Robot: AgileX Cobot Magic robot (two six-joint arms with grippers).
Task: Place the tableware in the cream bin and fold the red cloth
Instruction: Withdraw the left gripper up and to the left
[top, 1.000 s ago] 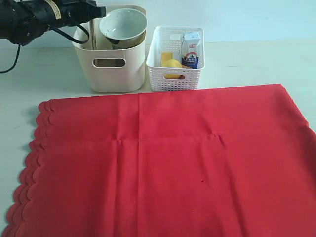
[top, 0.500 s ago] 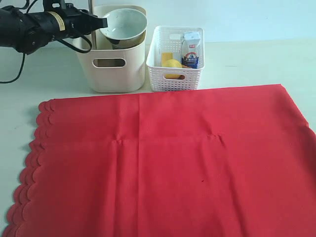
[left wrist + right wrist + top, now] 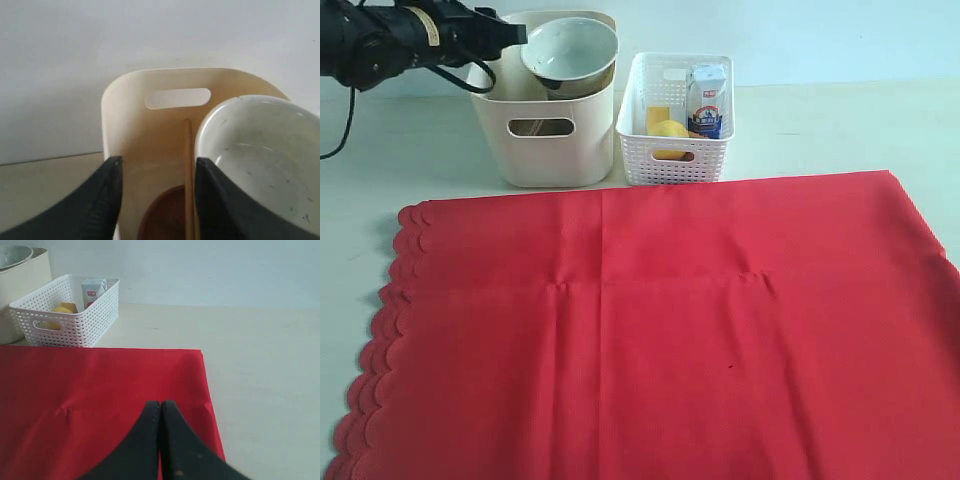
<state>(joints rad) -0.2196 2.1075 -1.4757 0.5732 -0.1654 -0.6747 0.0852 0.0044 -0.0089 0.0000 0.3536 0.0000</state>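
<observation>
The cream bin [image 3: 545, 140] stands at the back left with the white bowl [image 3: 570, 48] tilted in its top. My left gripper [image 3: 515, 33] hovers over the bin's left rim. In the left wrist view that gripper [image 3: 159, 161] is open, its fingers [image 3: 107, 200] spread over the bin [image 3: 150, 85]. A wooden chopstick [image 3: 188, 170] leans inside, free, close to one finger, above the brown plate [image 3: 165, 215] and beside the bowl [image 3: 260, 160]. The red cloth [image 3: 660, 320] lies flat and spread out. My right gripper [image 3: 160, 404] is shut and empty above the cloth [image 3: 100, 390] near its edge.
A white perforated basket [image 3: 675, 150] sits right of the bin, holding a milk carton [image 3: 707, 100] and a lemon [image 3: 668, 130]. In the right wrist view the basket [image 3: 65, 315] stands beyond the cloth, with bare pale table [image 3: 260, 365] alongside.
The left gripper's jaws have spread apart. The upright wooden stick seen at it half a second ago no longer shows above the bin. The gripper has drawn slightly back to the left.
</observation>
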